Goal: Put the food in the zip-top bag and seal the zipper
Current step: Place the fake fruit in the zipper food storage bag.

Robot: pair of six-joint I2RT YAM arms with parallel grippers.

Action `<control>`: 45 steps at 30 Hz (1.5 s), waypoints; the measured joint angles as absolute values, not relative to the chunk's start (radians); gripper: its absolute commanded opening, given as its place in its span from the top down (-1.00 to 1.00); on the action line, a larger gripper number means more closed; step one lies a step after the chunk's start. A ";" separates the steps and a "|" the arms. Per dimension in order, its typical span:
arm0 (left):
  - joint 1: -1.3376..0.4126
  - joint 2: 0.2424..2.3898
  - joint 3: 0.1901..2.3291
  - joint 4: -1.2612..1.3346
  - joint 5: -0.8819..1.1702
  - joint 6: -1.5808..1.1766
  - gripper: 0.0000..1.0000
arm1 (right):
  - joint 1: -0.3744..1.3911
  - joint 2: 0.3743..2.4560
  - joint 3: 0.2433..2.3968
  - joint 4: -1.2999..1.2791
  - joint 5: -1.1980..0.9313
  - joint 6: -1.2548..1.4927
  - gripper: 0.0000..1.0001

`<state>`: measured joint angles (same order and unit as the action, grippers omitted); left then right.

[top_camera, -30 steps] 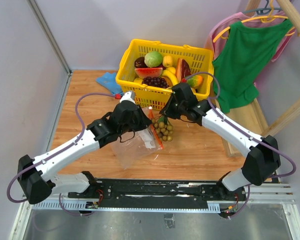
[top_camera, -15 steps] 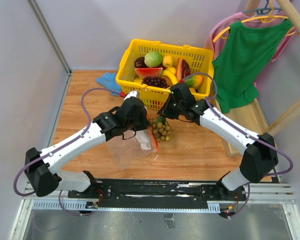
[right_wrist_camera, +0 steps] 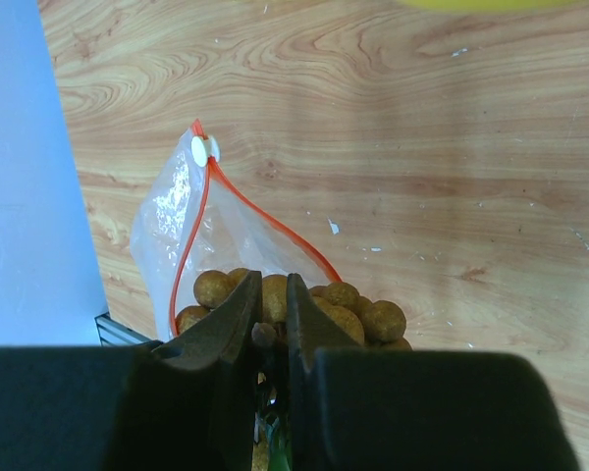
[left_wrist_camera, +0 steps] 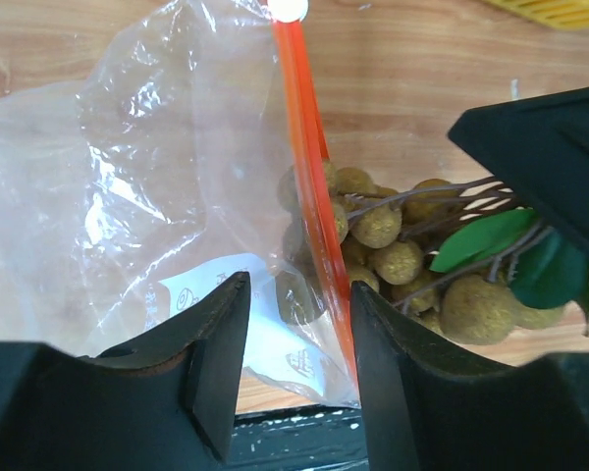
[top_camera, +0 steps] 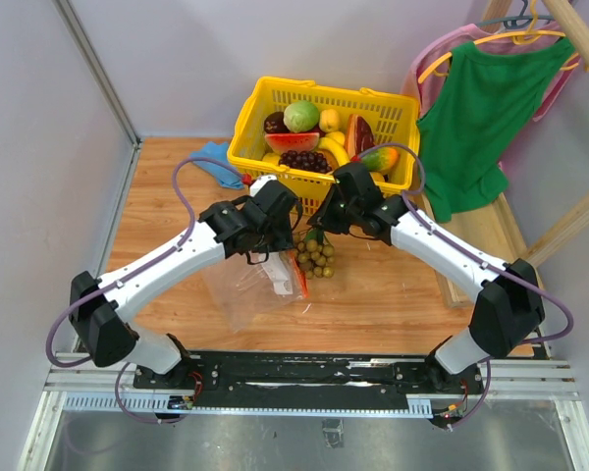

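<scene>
The right gripper is clenching the stem of the cluster of tan-brown balls, holding it right at the open mouth of the zip-top bag; a few balls are showing through the clear plastic, though whether any are sitting inside is hard to tell. The zipper is gaping in a loop, its white slider standing at the loop's 12 o'clock end. The left gripper is hovering with jaws spread, the bag's edge passing between its fingers. Above the wooden table the cluster is hanging at 2 o'clock from the bag, the yellow basket lying at 12 o'clock
</scene>
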<state>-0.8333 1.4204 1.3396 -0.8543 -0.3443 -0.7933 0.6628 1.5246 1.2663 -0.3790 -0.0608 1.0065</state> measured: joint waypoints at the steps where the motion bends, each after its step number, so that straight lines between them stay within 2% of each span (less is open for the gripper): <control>1: -0.833 1.431 1.343 -0.865 -0.345 -0.793 0.00 | 0.663 1.526 1.267 -0.377 -0.061 1.007 0.99; 13: -0.833 1.501 1.386 -0.908 -0.326 -0.793 0.00 | 0.682 1.533 1.267 -0.369 -0.062 1.013 0.99; 15: -0.833 1.508 1.393 -0.913 -0.322 -0.793 0.06 | 0.684 1.533 1.267 -0.369 -0.062 1.014 0.99; 17: -0.833 1.519 1.400 -0.919 -0.319 -0.793 0.24 | 0.685 1.533 1.267 -0.366 -0.062 1.014 0.99; 21: -0.833 1.546 1.414 -0.929 -0.313 -0.789 0.96 | 0.685 1.534 1.267 -0.364 -0.062 1.015 0.99; 45: -0.849 1.521 1.502 -0.886 -0.181 -0.682 0.99 | 0.656 1.517 1.293 -0.402 -0.060 1.024 0.99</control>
